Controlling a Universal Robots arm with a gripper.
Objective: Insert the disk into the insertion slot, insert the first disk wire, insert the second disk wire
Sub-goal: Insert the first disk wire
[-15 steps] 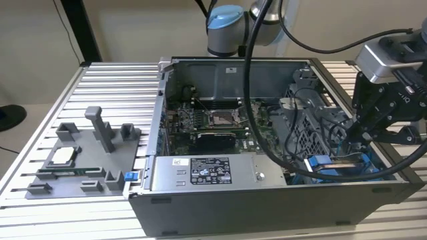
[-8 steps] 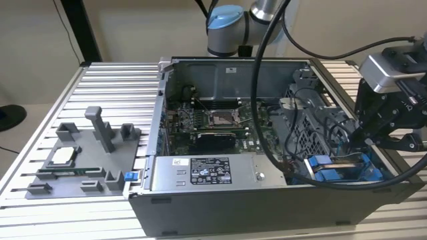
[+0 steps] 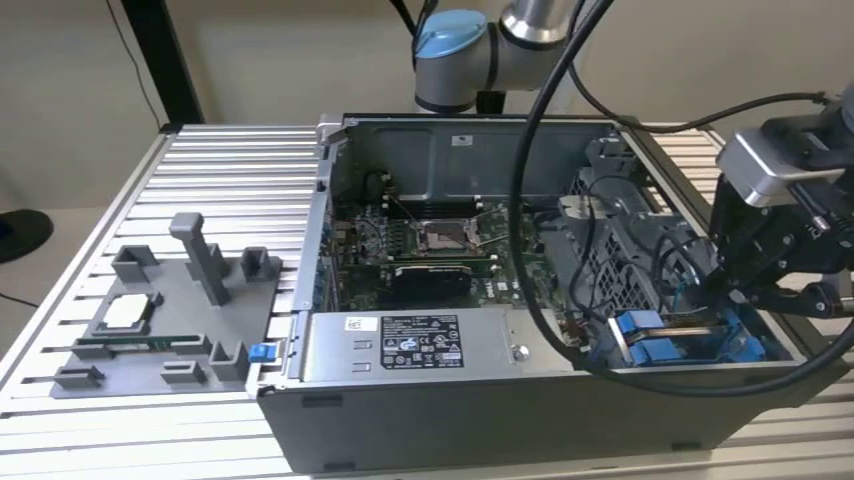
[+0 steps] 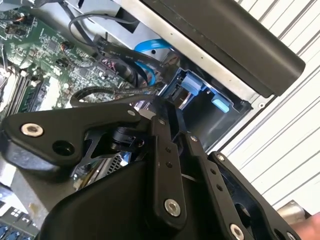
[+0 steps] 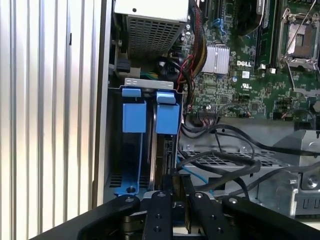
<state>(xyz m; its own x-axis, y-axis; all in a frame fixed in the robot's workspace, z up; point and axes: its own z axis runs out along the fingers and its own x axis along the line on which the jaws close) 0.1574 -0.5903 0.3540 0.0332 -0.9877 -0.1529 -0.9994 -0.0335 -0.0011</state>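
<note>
Just beneath the pincer (image 5: pixel 178 192), the disk (image 5: pixel 163 150) in its insertion slot (image 5: pixel 127 165).

Exterior view looks down on the whole computer case (image 3: pixel 441 410) — both wrist views sit close over the insertion slot (image 5: pixel 131 165) (image 4: pixel 207 117)

Sticker (image 3: pixel 418 342) on the power supply (image 3: pixel 334 352), exterior view: black-and-white print and small marks, none legible. Motherboard (image 5: pixel 235 95), first wrist view: one short white printed word (image 5: pixel 244 74) beside the heatsink (image 5: pixel 216 58), plus illegible component markings.
</note>
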